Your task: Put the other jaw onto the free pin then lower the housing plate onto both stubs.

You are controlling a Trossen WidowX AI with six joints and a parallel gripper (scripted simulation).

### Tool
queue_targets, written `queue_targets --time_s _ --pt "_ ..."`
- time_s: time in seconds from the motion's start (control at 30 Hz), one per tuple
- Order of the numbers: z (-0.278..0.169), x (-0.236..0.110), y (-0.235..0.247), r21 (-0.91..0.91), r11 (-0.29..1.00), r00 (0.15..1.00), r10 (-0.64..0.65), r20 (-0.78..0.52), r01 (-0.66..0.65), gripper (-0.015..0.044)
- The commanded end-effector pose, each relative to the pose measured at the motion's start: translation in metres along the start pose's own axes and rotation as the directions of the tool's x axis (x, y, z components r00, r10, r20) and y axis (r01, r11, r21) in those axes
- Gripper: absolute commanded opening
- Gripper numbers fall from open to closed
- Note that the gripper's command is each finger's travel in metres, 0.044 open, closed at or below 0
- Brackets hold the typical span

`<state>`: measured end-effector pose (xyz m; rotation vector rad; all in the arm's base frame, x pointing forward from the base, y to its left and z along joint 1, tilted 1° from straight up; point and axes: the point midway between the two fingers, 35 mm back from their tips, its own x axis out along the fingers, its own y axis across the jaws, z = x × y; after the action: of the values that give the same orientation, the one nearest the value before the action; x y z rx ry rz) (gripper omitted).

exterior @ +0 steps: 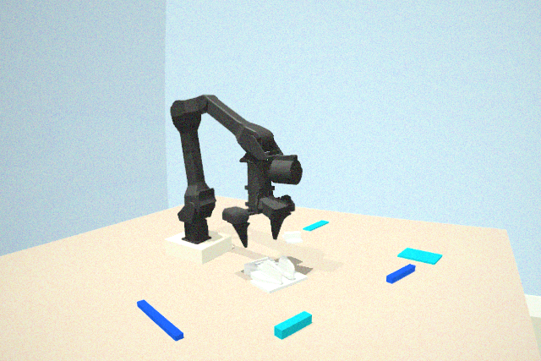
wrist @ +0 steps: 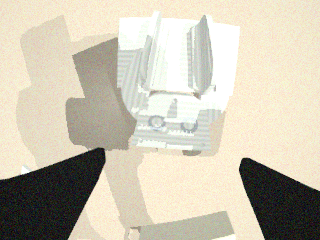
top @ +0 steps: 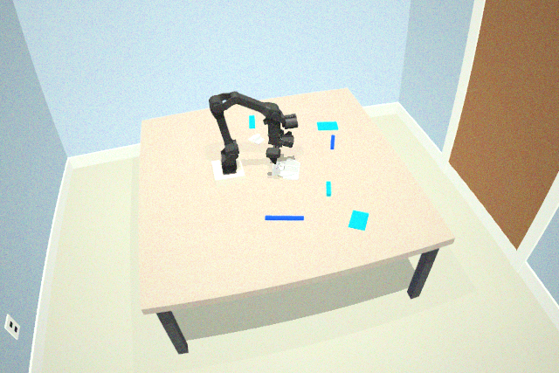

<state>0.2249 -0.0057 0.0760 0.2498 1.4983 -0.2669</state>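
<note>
White gear-jaw assembly [top: 286, 169] [exterior: 273, 274] [wrist: 175, 75] sat on the table [top: 217, 242] [exterior: 95, 304] [wrist: 280, 125] to the right of the arm's base [top: 218, 175] [exterior: 183, 252], beneath the hand [top: 275, 159] [exterior: 260, 243] [wrist: 174, 160], which hung spread wide, gripping nothing.

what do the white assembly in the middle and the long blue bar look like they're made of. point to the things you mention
White assembly [top: 292, 170] [exterior: 270, 273] [wrist: 227, 60]: probably rigid plastic, mostly smooth; its thin upright walls keep their shape, though painted metal is possible.
Long blue bar [top: 284, 217] [exterior: 159, 319]: perhaps plastic or painted wood, matte; the even colour shows no grain.
</note>
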Motion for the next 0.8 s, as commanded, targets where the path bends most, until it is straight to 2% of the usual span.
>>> queue_targets --time_s 0.0,0.2,0.77 --pt "0.000 0.000 0.000 0.000 1.000 1.000 0.000 -0.001 0.000 0.0440" --pt "-0.020 -0.054 -0.009 0.000 1.000 1.000 -0.001 -0.014 0.001 0.0440" --pt "-0.021 -0.056 -0.009 0.000 1.000 1.000 -0.001 -0.015 0.001 0.0440"
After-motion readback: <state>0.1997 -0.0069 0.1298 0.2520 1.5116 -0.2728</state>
